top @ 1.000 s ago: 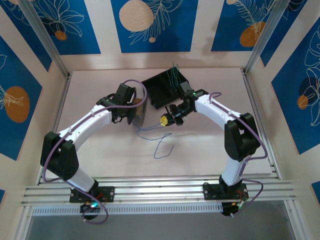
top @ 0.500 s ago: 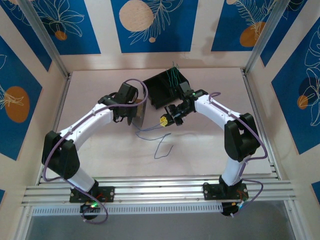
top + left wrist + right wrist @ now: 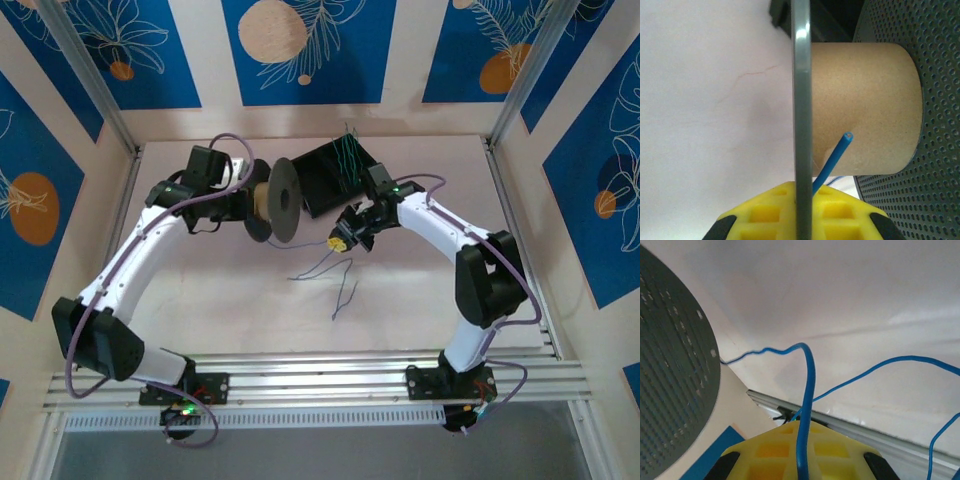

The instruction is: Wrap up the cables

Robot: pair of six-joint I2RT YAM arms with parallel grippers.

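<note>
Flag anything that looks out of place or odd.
The blue cable sprawls in loose loops across the table, none wound; a blue end pokes free against the bare spool core. Green cables stick out of the black box.

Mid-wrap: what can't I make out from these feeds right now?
Left wrist: the bottom edge crops the left fingers; grip depth on the spool flange is hidden.
Left wrist: that flange covers the blue cable lower down.
Right wrist: the bottom edge crops the right fingers; their pinch on the cable is hidden.
Top external: green wires in the black box are too thin to count.
</note>
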